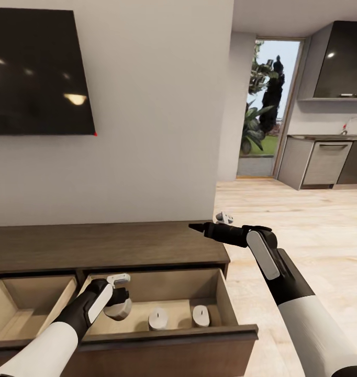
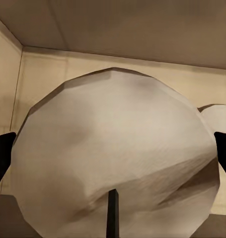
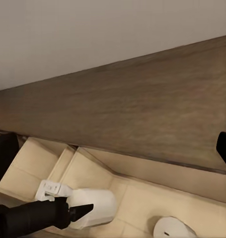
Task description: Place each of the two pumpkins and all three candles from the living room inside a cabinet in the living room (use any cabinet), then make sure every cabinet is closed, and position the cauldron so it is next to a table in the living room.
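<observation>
The dark-brown cabinet (image 1: 110, 246) stands against the wall with two drawers pulled out. In the right drawer (image 1: 228, 309) two pale candles (image 1: 158, 318) (image 1: 201, 315) stand upright. My left gripper (image 1: 121, 303) reaches into that drawer, its fingers on both sides of a third candle (image 1: 117, 312), which is tilted. That candle (image 2: 113, 148) sits between the dark fingertips (image 2: 1, 153) in the left wrist view. My right gripper (image 1: 195, 227) hovers open over the cabinet top's right end (image 3: 142, 114). The pumpkins, cauldron and table are out of view.
The left drawer (image 1: 26, 309) is open with light tan insides. A black TV (image 1: 37, 68) hangs on the wall above. Pale wood floor (image 1: 304, 235) runs right of the cabinet toward kitchen units (image 1: 325, 162) and a glass door (image 1: 265, 104).
</observation>
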{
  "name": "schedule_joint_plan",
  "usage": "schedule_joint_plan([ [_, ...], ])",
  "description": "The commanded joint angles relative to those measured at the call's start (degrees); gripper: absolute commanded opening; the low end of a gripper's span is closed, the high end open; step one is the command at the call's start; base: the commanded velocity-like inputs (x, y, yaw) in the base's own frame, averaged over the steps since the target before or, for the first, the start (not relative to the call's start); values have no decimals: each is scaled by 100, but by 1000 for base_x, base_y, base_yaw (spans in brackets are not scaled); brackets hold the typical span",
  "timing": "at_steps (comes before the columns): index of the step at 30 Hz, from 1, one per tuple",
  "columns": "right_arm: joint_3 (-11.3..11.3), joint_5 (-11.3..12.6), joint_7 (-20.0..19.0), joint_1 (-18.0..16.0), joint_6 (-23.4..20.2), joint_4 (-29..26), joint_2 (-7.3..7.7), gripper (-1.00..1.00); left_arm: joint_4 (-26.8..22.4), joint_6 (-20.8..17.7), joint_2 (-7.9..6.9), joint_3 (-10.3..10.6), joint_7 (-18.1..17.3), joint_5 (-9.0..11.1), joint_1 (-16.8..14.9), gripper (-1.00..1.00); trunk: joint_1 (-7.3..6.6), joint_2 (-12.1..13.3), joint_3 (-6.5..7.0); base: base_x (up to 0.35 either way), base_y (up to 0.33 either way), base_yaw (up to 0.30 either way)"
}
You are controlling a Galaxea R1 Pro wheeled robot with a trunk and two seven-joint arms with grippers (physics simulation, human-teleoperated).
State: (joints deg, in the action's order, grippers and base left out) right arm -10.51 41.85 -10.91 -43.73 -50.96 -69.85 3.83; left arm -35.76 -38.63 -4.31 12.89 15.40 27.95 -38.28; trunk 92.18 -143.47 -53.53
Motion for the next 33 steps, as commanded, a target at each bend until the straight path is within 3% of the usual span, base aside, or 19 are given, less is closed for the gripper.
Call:
schedule_joint_plan([
  [1, -3, -45, -42, -4, -14, -2, 3, 100, -9, -13, -8, 39, 51, 60, -4, -100, -1, -3, -6, 35, 0, 0],
  [11, -3, -53, -34, -4, -11, -2, 3, 100, -9, -13, -8, 38, 51, 53, -4, -100, -1, -3, -6, 21, 0, 0],
  [22, -10, -54, -34, -4, -11, -2, 3, 100, -9, -9, -16, 38, 79, 52, -4, -100, 28, -17, -250, 0, 0, 0],
  [27, -9, -54, -34, -4, -11, -2, 3, 100, -9, 0, -5, 32, 555, 49, -4, -100, 41, -24, -361, 0, 0, 0],
  [33, -12, -61, -34, -4, -11, -2, 3, 100, -9, 22, -4, 28, 693, 51, -4, -100, 56, -32, -494, 0, 0, 0],
])
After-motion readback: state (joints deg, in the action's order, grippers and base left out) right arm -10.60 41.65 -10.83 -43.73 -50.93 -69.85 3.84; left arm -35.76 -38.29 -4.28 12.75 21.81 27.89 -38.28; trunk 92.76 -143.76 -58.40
